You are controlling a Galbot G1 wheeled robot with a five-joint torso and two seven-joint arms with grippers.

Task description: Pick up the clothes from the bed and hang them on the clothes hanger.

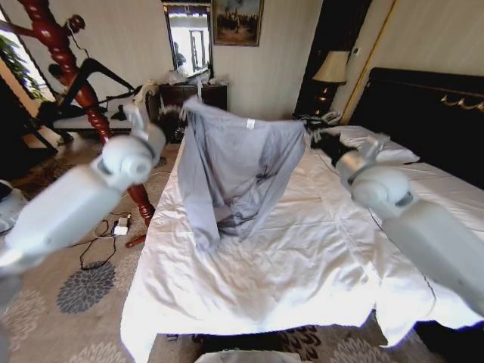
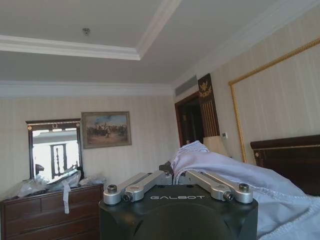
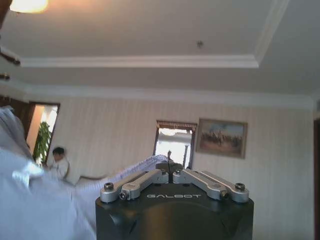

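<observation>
While both grippers, left gripper (image 1: 172, 115), right gripper (image 1: 321, 141), pinch jacket (image 1: 238, 170), wooden stand (image 1: 72, 72) beside bed (image 1: 302, 265)

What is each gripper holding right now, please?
Left gripper: shut on the jacket, at one shoulder.
Right gripper: shut on the jacket's other shoulder, held above the bed.

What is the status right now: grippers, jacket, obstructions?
Left gripper and right gripper shut on jacket, stretched between them. Hem trailing on bed. Nothing obstructing.
</observation>
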